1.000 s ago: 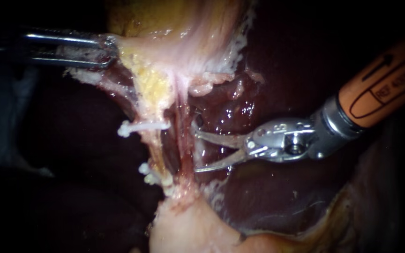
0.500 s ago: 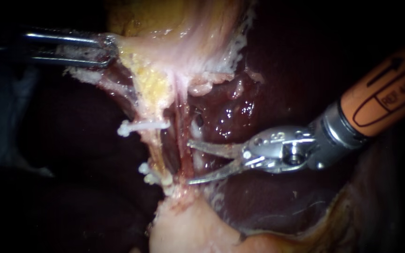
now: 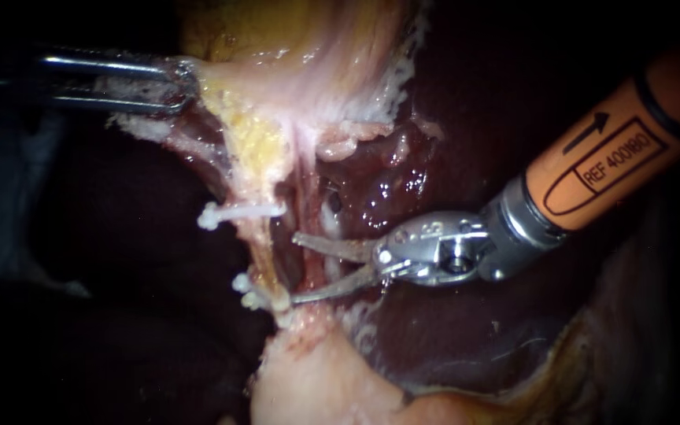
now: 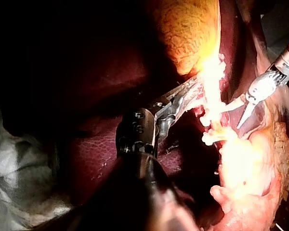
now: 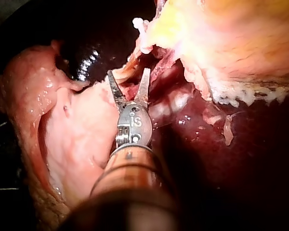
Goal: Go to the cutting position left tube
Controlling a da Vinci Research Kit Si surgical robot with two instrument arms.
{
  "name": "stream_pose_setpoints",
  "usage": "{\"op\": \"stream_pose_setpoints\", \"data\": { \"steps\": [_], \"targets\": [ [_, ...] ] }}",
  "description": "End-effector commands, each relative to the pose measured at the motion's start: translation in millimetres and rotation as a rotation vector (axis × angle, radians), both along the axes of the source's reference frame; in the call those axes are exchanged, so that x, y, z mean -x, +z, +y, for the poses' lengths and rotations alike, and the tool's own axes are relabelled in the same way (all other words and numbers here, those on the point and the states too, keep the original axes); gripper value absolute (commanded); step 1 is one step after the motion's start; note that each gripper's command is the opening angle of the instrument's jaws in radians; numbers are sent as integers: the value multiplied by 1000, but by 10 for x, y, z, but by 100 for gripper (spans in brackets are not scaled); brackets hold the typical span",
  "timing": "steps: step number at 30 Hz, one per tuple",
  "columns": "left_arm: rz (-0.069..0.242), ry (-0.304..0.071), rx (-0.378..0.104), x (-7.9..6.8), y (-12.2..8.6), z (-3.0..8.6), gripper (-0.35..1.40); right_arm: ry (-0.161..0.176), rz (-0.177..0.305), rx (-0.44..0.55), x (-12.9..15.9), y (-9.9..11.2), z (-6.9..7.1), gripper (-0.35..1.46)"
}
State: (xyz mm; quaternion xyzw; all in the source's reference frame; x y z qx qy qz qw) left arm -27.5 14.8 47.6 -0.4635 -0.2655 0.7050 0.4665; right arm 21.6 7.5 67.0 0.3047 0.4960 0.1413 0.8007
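The left instrument (image 3: 182,86) jaws grip the gallbladder (image 3: 293,47), pulling the tube (image 3: 264,252) straight. The right instrument (image 3: 293,267) jaws gape wide beside the tube, ready to cut.

The endoscope sat close over the tissue, facing the tubes (image 3: 306,212) stretched between the gallbladder (image 3: 308,47) and the liver (image 3: 450,330). My left instrument (image 3: 185,86) came in from its left and my right instrument (image 3: 294,267) from its right. The left wrist camera looked forward along its own shaft from behind and took in the right instrument's tip just past the tubes. The right wrist camera looked along its own shaft, very near, at the same tubes from the other side. All three views shared that strip of tissue and the dark liver around it.
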Motion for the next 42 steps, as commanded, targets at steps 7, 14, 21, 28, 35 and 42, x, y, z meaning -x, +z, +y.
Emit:
{"op": "stream_pose_setpoints", "data": {
  "steps": [7,14,21,28,35,42],
  "targets": [
    [1,-1,0,0,0,0,-35,-10,5,-8,-20,7,0,145],
    [1,-1,0,0,0,0,-35,-23,12,-16,-40,10,0,145],
    [1,-1,0,0,0,0,-35,-38,42,-15,-59,7,-4,145],
    [1,-1,0,1,0,0,-35,-29,60,-15,-77,5,-9,145],
    [1,-2,0,1,0,0,-35,-5,68,-24,-96,3,-10,145],
    [1,-2,0,2,0,1,-35,14,72,-34,-107,-1,-11,143]
  ]
}}
